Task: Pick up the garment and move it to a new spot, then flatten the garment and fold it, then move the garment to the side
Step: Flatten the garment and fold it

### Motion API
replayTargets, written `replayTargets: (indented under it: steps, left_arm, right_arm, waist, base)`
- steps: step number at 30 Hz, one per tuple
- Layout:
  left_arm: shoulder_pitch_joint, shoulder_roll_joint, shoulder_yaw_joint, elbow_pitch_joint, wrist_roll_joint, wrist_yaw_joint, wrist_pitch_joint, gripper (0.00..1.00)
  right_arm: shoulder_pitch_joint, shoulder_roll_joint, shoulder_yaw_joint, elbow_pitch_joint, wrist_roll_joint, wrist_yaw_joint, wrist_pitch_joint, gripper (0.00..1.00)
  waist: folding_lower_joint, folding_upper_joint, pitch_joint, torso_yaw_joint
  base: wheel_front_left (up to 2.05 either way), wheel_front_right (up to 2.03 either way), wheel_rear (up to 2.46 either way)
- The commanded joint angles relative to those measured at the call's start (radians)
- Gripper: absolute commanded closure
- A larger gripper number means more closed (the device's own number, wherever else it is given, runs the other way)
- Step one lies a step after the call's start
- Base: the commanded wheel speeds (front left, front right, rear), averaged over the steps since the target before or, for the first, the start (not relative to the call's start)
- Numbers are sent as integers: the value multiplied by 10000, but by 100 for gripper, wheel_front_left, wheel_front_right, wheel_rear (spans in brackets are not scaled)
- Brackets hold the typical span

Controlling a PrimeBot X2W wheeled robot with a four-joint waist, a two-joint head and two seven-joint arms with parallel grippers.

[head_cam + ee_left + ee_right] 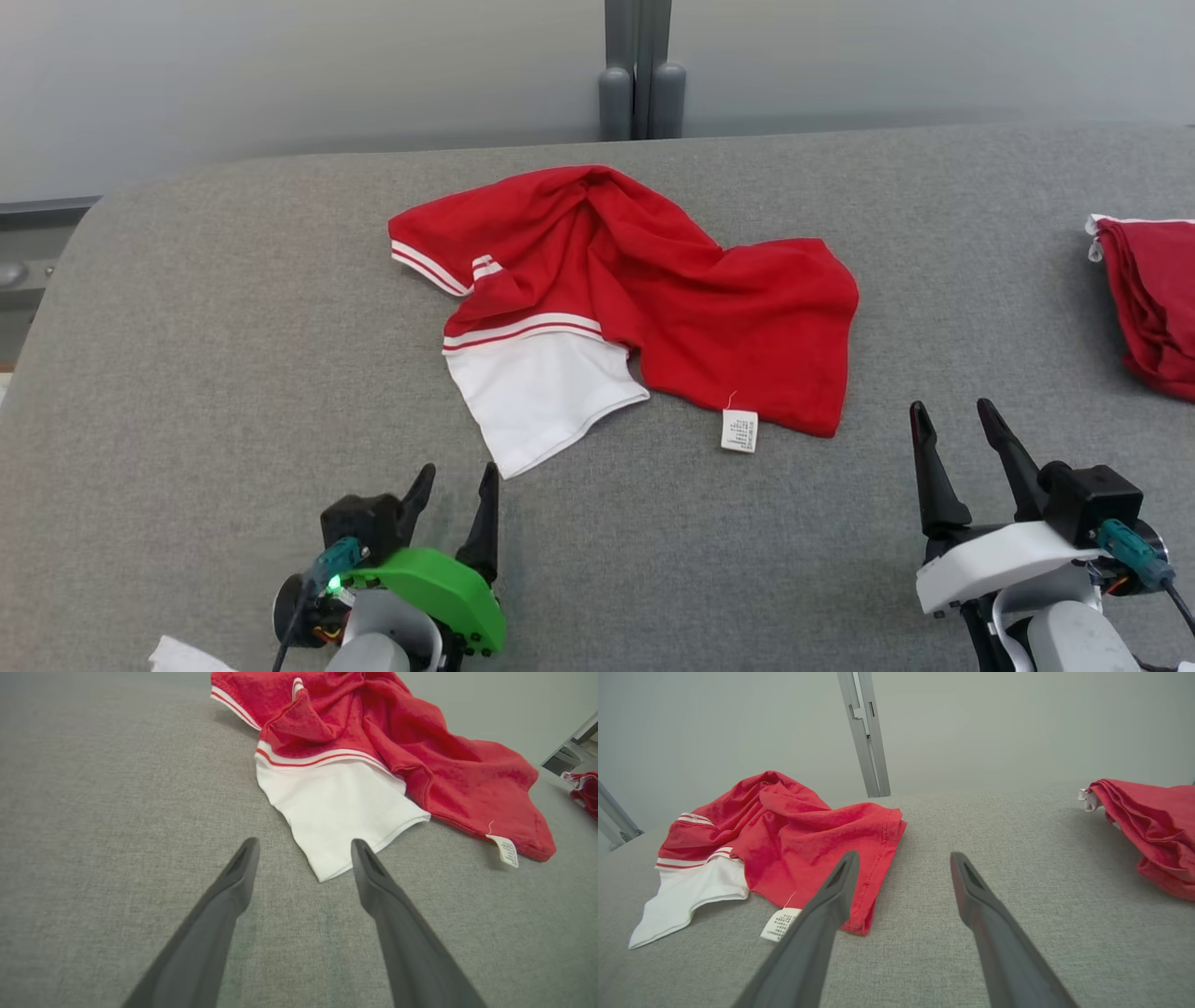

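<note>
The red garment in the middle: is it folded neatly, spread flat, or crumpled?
Crumpled. The red garment lies bunched in twisted ridges, its white part sticking out and its label exposed.

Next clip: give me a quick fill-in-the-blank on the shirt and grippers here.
The crumpled shirt is red with a ____ section.
The left gripper and right gripper are both ____, holding nothing.
The shirt's pale section lies nearest the ____ gripper.
A second red garment lies to the robot's ____.
Missing words: white, open, left, right.
</note>
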State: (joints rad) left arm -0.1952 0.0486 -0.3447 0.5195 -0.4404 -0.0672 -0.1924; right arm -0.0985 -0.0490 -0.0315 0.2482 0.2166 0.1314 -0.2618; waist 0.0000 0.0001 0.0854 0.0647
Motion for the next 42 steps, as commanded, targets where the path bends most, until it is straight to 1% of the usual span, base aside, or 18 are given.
replayTargets:
  steps: [1,4,7,17,18,19,20,21,22,26,30,32,36,42]
  left_arm:
    - [-301,40,-95,209,-305,224,133,0]
    - [-860,40,-462,806,-828,639,557,0]
    - [-1312,38,-756,1239,-1316,947,843,0]
    - [-2113,40,-1437,2348,-2076,1892,1488,0]
    - [-2163,40,-1477,2390,-2118,1929,1475,18]
    - [-2205,40,-1549,2465,-2147,1981,1493,59]
    - [-2233,40,-1622,2522,-2180,1974,1533,76]
    - [-2265,23,-1731,2573,-2212,1959,1541,97]
    - [-2282,9,-1828,2598,-2222,1922,1573,100]
    - [-2375,29,-2215,2614,-2324,1863,1433,100]
    - [-2506,31,-2416,2593,-2334,2006,1007,100]
    - [-2588,52,-2372,2603,-2283,2080,730,100]
    - [-2659,289,-2125,2446,-2315,2194,206,100]
    - [-2515,664,-1764,1821,-2418,2339,-242,100]
  right_arm:
    - [-135,-33,30,17,-72,-16,-42,0]
    - [-297,-35,156,35,-129,-16,-42,0]
    - [-425,-33,226,27,-162,-16,-42,0]
    - [-522,-32,420,52,-105,-16,-42,0]
    - [-522,-32,431,49,-93,-16,-42,0]
    - [-518,-33,439,44,-91,-16,-42,0]
    - [-509,-32,445,38,-92,-16,-42,0]
    - [-497,-32,459,35,-93,-16,-42,0]
    - [-498,-32,468,45,-97,-16,-42,0]
    - [-558,-30,638,240,-175,-16,-43,0]
    - [-841,-33,811,932,-384,-16,-43,0]
    - [-1091,-33,875,1454,-485,-16,-41,0]
    - [-1814,-30,1021,2546,-478,-16,119,0]
    - [-2909,-35,1062,3983,-571,-16,423,0]
  waist:
    - [0,-1,315,-253]
    - [0,-1,553,-491]
    - [0,-1,727,-692]
    - [0,-1,884,-1060]
    - [0,-1,885,-1077]
    - [0,-1,882,-1091]
    - [0,-1,878,-1096]
    - [0,-1,870,-1100]
    - [0,-1,863,-1098]
    - [0,-1,814,-1034]
    - [0,-1,731,-831]
    - [0,-1,697,-700]
    - [0,-1,674,-427]
    - [0,-1,811,-14]
  base:
    - [0,0,0]
    - [0,0,0]
    - [0,0,0]
    - [0,0,0]
    - [0,0,0]
    - [0,0,0]
    - [0,0,0]
    - [0,0,0]
    - [0,0,0]
    - [0,0,0]
    - [0,0,0]
    - [0,0,0]
    - [0,0,0]
    - [0,0,0]
